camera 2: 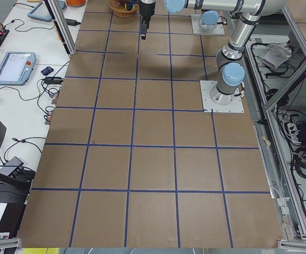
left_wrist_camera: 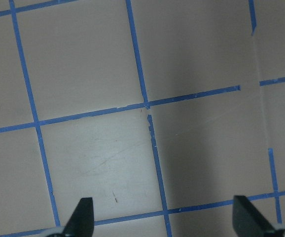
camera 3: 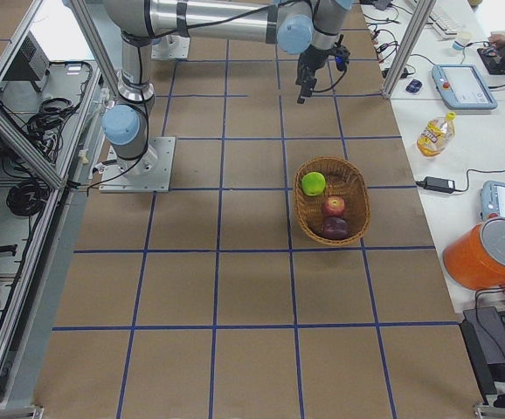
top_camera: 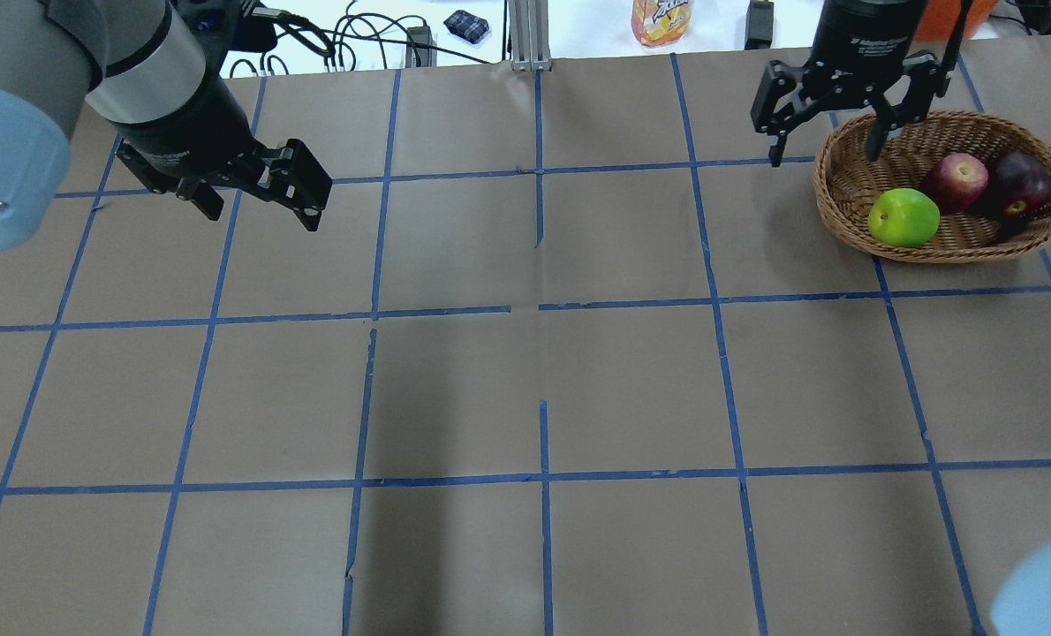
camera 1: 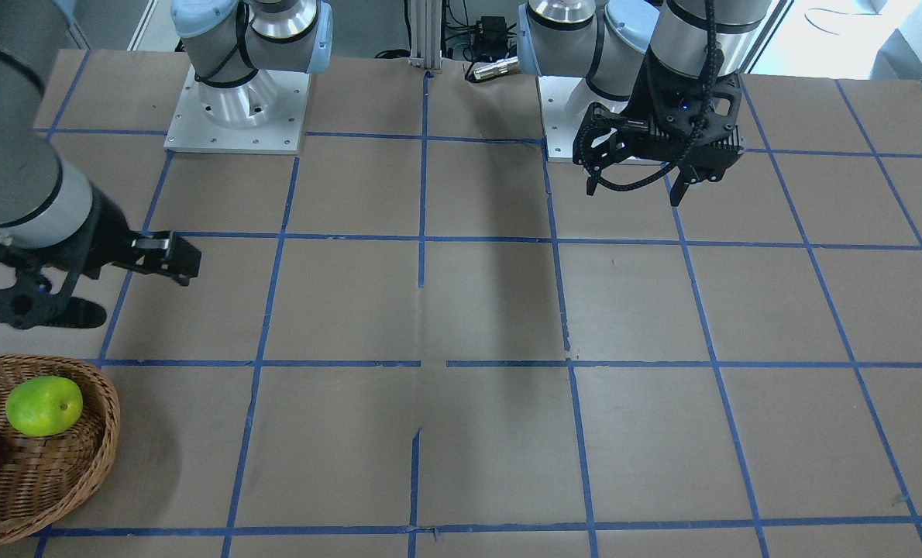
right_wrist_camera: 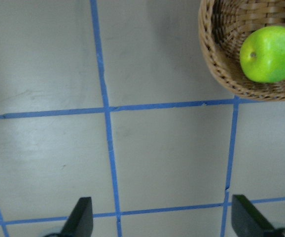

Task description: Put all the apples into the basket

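Note:
The wicker basket (top_camera: 941,250) stands at the table's far right and holds all three apples: the lime green one (top_camera: 903,217), the red one (top_camera: 956,181) and the dark maroon one (top_camera: 1023,184). My right gripper (top_camera: 824,150) hangs open and empty just left of the basket's rim, above the table. Its wrist view shows the green apple (right_wrist_camera: 270,54) in the basket (right_wrist_camera: 216,64) and fingertips (right_wrist_camera: 79,219) wide apart. My left gripper (top_camera: 260,212) is open and empty over bare table at the far left. Its wrist view shows only taped table.
The table is brown board with a blue tape grid (top_camera: 539,309). A juice bottle (top_camera: 662,19), cables and a charger lie beyond the far edge. An orange bucket (camera 3: 488,253) and tablets (camera 3: 464,83) sit on the side bench. The arm bases (camera 1: 236,108) stand at the robot's edge.

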You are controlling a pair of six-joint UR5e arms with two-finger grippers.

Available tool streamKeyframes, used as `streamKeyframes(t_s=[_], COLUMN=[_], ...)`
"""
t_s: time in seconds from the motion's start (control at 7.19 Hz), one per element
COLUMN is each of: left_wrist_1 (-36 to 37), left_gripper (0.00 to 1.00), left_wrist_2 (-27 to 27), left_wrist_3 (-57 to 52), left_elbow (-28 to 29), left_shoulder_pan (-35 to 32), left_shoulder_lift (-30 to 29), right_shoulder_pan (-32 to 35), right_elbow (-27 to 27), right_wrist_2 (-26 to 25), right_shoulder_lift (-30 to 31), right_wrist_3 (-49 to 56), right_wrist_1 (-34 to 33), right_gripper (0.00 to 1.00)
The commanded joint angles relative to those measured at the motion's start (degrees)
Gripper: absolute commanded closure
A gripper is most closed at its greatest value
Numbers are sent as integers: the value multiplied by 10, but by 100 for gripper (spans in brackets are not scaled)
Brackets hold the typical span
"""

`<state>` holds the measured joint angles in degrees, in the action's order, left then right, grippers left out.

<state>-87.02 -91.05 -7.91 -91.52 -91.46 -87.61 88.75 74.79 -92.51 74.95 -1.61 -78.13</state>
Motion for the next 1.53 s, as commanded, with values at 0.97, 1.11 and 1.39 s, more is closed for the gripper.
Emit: streamKeyframes(t_s=[0.97, 1.11, 1.39], left_wrist_1=[-1, -3, -3], left_gripper=[0, 0, 0], left_wrist_2=[-1, -1, -1], left_wrist_3=[0, 0, 0], left_elbow=[-1, -1, -1], left_shoulder_pan=[0, -1, 0], left_shoulder_lift=[1, 2, 2], right_shoulder_pan=[-13, -13, -12], right_elbow=[194, 195, 193], right_wrist_2=[50, 50, 51], right_shoulder_lift=[167, 171, 170], right_wrist_3=[18, 18, 18], right_wrist_1=[-101, -101, -102], right_gripper=[0, 0, 0])
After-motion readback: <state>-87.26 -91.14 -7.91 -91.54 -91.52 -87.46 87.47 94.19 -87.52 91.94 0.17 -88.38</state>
